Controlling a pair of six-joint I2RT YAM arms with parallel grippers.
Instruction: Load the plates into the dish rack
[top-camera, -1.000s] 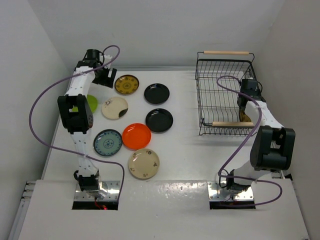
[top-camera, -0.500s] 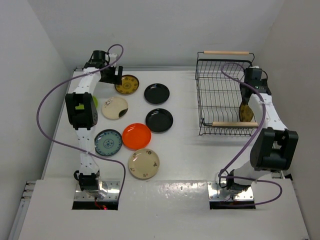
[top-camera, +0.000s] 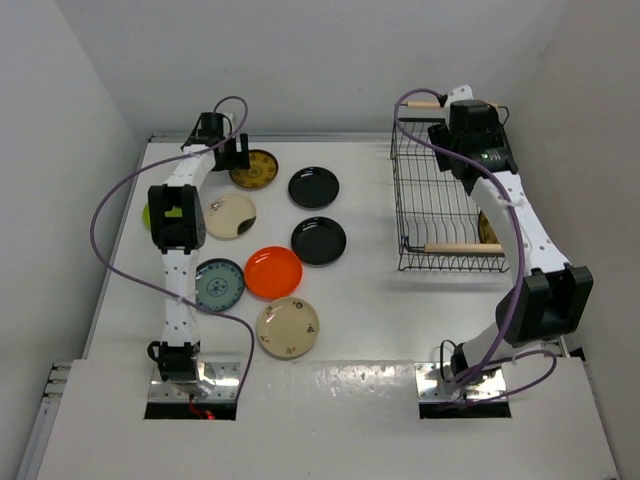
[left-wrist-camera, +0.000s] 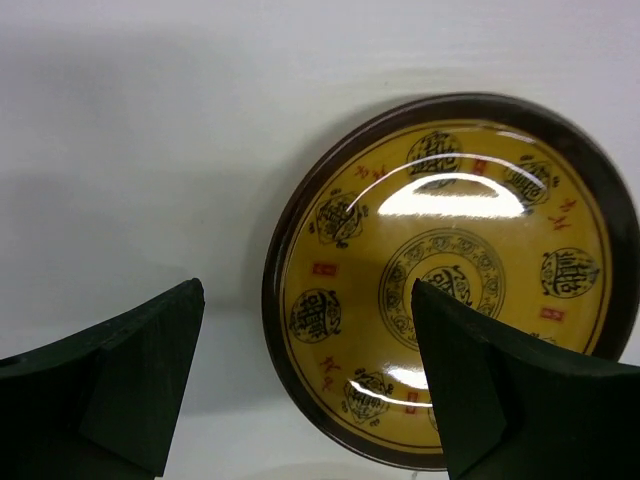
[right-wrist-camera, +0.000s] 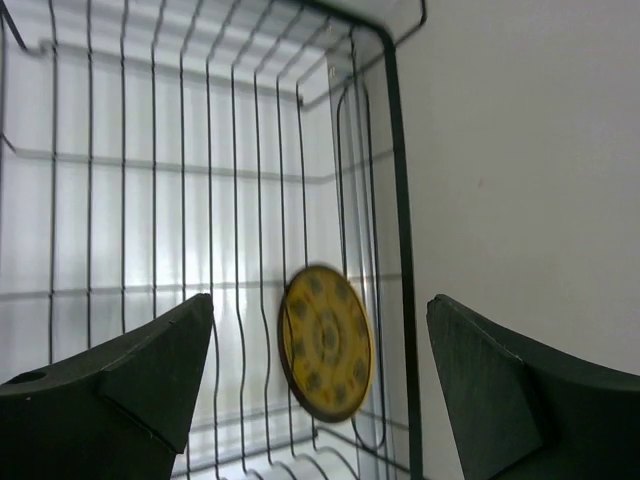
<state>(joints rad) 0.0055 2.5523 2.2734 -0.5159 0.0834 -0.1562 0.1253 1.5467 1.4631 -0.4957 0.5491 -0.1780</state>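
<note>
Risen out of the dish rack (right-wrist-camera: 395, 200), the right fingers (right-wrist-camera: 110, 400) hang open and empty; one gold plate (right-wrist-camera: 326, 341) stands on edge below, between them: loaded. Left fingers (left-wrist-camera: 120, 380), open, now straddle the second gold plate (left-wrist-camera: 450, 270) at its rim on the worktop (left-wrist-camera: 150, 150), likely next.

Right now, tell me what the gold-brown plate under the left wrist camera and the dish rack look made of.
Gold-brown plate: glazed ceramic or glossy melamine, I cannot tell which; it shows sharp white highlights on a smooth printed surface. Dish rack: thin metal wire, probably coated black, going by its slim, even bars. Its rod handle: pale, unpainted wood by its colour.
</note>
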